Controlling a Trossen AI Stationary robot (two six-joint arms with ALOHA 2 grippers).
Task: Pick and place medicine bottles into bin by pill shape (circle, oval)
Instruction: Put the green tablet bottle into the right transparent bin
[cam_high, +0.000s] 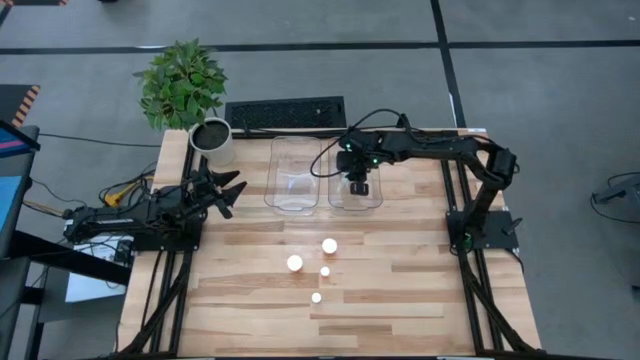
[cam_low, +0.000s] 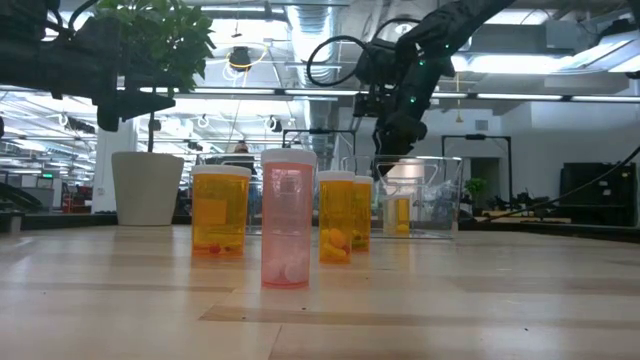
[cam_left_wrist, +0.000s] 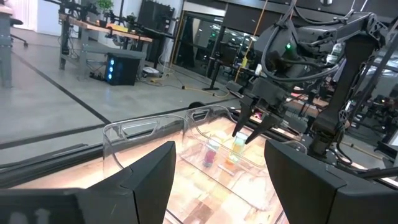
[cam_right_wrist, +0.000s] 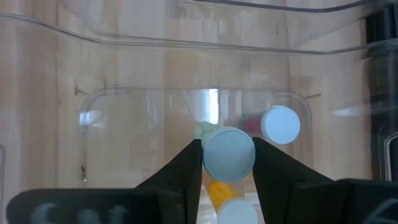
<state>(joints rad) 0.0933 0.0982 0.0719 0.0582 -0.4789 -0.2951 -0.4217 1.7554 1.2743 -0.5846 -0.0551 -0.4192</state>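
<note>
Four medicine bottles (cam_low: 287, 218) stand nearest the low camera, upright on the table (cam_high: 400, 300), well apart from both arms. Above the right-hand clear bin (cam_high: 372, 190) hangs the right gripper (cam_right_wrist: 228, 155), its fingers closed on a white-capped bottle (cam_right_wrist: 229, 153) that hangs straight down between them, long axis vertical, directly over the bin floor, so release looks like the next move. Its wrist view shows two bottles already standing inside (one with a white cap (cam_right_wrist: 281, 124) beside the held one); the high view hides them. At the table's left edge waits the left gripper (cam_high: 222, 188), spread wide and empty.
</note>
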